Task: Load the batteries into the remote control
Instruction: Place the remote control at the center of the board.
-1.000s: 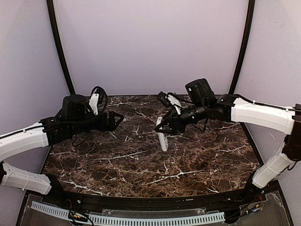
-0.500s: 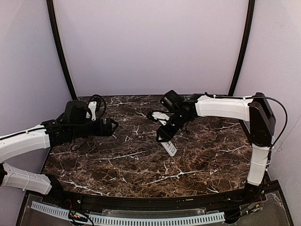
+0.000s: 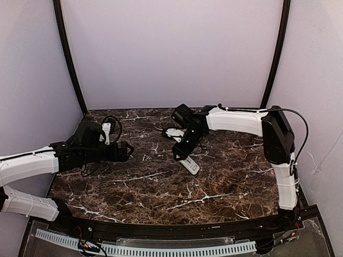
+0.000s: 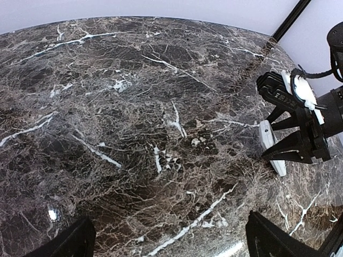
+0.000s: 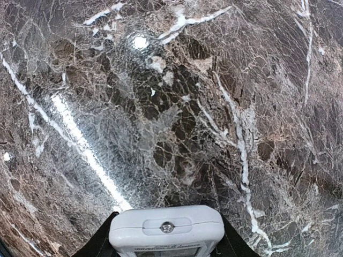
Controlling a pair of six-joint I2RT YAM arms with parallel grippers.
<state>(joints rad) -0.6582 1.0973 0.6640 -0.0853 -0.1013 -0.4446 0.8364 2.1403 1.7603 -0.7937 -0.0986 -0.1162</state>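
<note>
The white remote control (image 3: pixel 189 164) is held tilted in my right gripper (image 3: pixel 181 153), which is shut on its upper part; its lower end is at or just above the marble table near the middle. In the right wrist view the remote's end with a small screw (image 5: pixel 166 229) sits between my black fingers (image 5: pixel 99 243). The left wrist view shows the remote (image 4: pixel 269 145) in the right gripper (image 4: pixel 300 140) at the far right. My left gripper (image 3: pixel 127 151) is open and empty, left of the remote, fingertips (image 4: pixel 71 242) wide apart over bare marble. No batteries show.
The dark marble table (image 3: pixel 161 187) has a black raised rim along the near edge (image 3: pixel 177 227). Lavender walls and two black poles (image 3: pixel 69 59) close in the back and sides. Black cables hang at both wrists.
My right arm has swung left and down, bringing the remote from mid-air to low over the table centre. My left arm has dropped a little and drawn back leftward.
</note>
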